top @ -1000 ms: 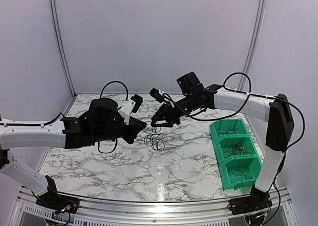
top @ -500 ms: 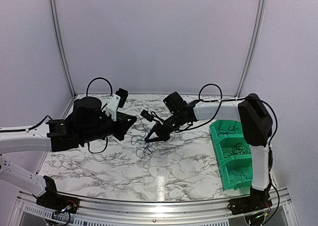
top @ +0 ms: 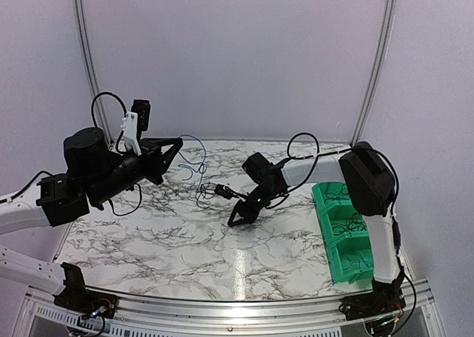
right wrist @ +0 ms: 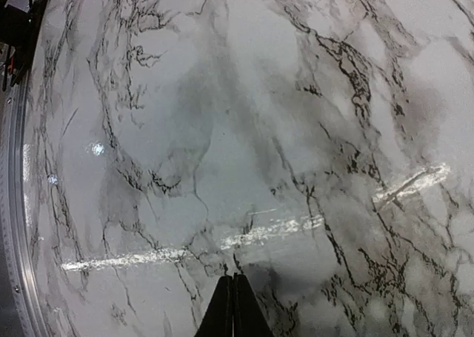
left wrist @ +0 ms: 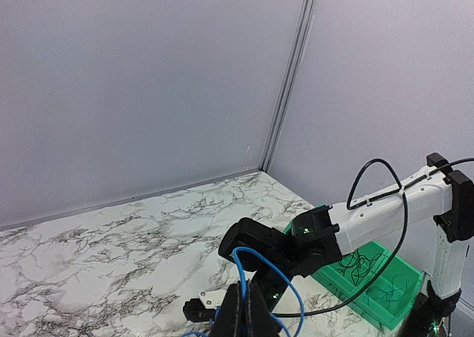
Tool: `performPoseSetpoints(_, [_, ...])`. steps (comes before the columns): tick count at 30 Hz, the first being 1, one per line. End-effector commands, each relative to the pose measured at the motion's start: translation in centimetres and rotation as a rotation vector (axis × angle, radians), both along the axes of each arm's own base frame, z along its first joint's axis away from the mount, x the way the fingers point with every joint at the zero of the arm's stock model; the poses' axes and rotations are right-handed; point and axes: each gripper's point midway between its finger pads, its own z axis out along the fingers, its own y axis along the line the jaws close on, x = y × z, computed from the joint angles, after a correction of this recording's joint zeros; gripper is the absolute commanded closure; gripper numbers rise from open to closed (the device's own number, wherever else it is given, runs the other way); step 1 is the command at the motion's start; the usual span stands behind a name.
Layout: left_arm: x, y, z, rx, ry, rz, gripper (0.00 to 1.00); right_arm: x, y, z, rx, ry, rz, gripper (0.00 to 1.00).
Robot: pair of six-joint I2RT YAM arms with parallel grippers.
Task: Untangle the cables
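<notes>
My left gripper (top: pixel 175 149) is raised above the table's left back and is shut on a thin blue cable (top: pixel 198 158). The cable loops out of the fingers and hangs down to a small tangle of blue and black wires (top: pixel 205 195) just above the marble. In the left wrist view the blue cable (left wrist: pixel 255 259) rises in a loop from the shut gripper (left wrist: pixel 249 311). My right gripper (top: pixel 235 221) points down at the table's middle, right of the tangle, and is shut. In the right wrist view the gripper (right wrist: pixel 233 296) shows no cable between its fingers.
A green three-part bin (top: pixel 326 198) with black wires in it stands at the right edge and also shows in the left wrist view (left wrist: pixel 404 298). The marble table (top: pixel 163 241) has a metal rail along its front. Grey walls close the back and sides.
My left gripper has moved up and to the left, drawing the blue cable out of the tangle. My right gripper has moved straight down to the table's middle.
</notes>
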Motion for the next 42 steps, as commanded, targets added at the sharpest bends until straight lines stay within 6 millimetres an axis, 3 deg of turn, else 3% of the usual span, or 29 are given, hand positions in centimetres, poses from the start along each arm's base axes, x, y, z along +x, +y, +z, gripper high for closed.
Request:
performPoseSetpoints(1, [-0.1, 0.3, 1.9, -0.032, -0.038, 0.009, 1.00, 1.9, -0.8, 6.8, 0.076, -0.126, 0.000, 0.93])
performPoseSetpoints(6, [0.1, -0.5, -0.5, 0.018, -0.007, -0.005, 1.00, 3.9, -3.5, 15.8, 0.164, -0.320, -0.075, 0.57])
performPoseSetpoints(10, [0.3, -1.4, -2.3, 0.048, 0.026, -0.024, 1.00, 1.6, -4.2, 22.9, 0.308, -0.388, -0.016, 0.49])
performPoseSetpoints(13, [0.7, -2.2, -3.6, 0.079, 0.043, -0.030, 1.00, -0.9, -3.6, 26.1, 0.423, -0.310, 0.027, 0.44])
performPoseSetpoints(15, [0.9, -2.7, -4.1, 0.084, 0.047, -0.035, 1.00, -2.5, -2.8, 26.5, 0.462, -0.256, 0.061, 0.41])
performPoseSetpoints(19, [1.3, -3.2, -4.8, 0.078, 0.051, -0.031, 1.00, -5.0, -0.8, 25.3, 0.473, -0.171, 0.131, 0.35])
performPoseSetpoints(24, [1.8, -3.8, -5.3, 0.069, 0.055, -0.026, 1.00, -6.5, 1.0, 22.8, 0.459, -0.068, 0.172, 0.32])
performPoseSetpoints(29, [2.1, -4.1, -5.3, 0.054, 0.053, -0.013, 1.00, -7.7, 2.2, 21.7, 0.445, -0.129, 0.244, 0.31])
performPoseSetpoints(34, [2.3, -4.3, -5.4, 0.046, 0.054, -0.009, 1.00, -7.5, 2.6, 21.4, 0.423, -0.211, 0.245, 0.37])
performPoseSetpoints(42, [2.3, -4.3, -5.9, 0.039, 0.068, -0.012, 1.00, -4.5, 2.8, 22.2, 0.379, -0.230, 0.102, 0.37])
